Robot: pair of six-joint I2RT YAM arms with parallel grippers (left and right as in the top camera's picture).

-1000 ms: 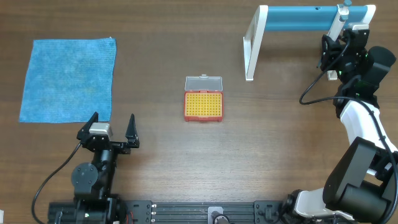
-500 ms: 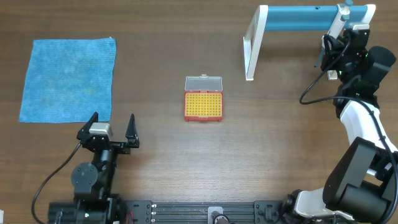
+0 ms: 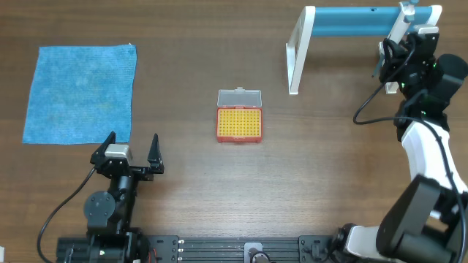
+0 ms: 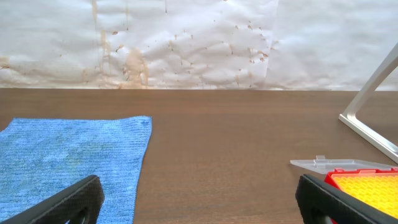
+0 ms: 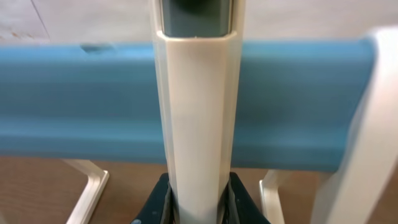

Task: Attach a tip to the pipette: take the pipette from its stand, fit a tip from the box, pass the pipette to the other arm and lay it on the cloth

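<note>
Though on its stand (image 3: 344,22), pipette (image 5: 198,112) within clenched right pincer (image 5: 198,208); left pincer (image 3: 134,139) released, beside blue cloth (image 3: 80,93).

We find no writing, number, label or sign that we can read in any view (a small dark spot on the stand (image 3: 351,22) is too blurred for us to make out). The tip box (image 3: 239,124), the pipette (image 5: 198,124) and the cloth (image 3: 80,93) show us plain surfaces.
</note>
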